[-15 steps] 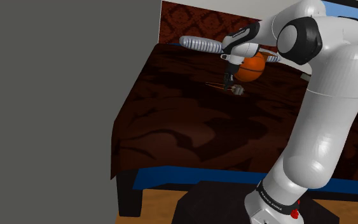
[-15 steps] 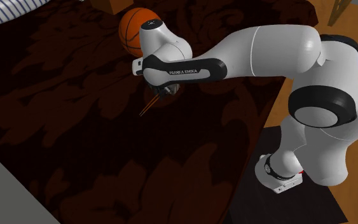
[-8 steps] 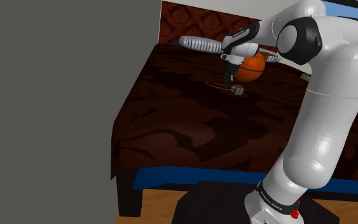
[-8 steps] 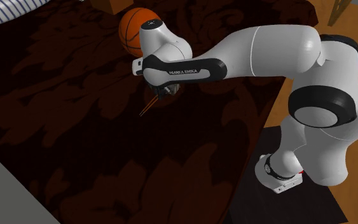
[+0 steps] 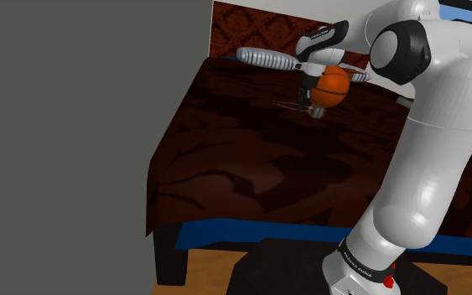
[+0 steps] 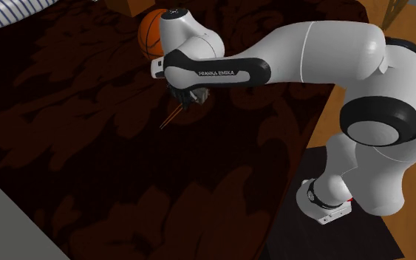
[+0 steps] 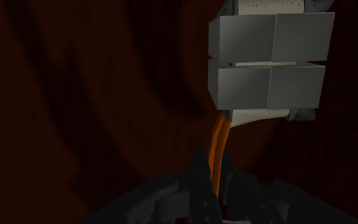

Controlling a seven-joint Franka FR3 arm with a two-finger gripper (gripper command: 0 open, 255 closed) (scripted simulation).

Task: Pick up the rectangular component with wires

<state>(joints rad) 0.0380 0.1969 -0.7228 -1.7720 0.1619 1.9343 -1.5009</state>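
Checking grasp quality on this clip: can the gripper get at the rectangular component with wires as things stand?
Probably yes: the gripper looks shut on the orange wires of the rectangular component, just ahead of it; the basketball beside blocks nothing.

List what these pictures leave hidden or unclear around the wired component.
1. Wrist view: the picture's edge cuts off the far end of the component.
2. Second exterior view: the arm's wrist mostly covers it; its orange wires poke out.
3. Same view: the arm hides part of the basketball.

Bed (image 5: 225, 159) with basketball (image 5: 336, 89), striped pillow (image 5: 263, 58)
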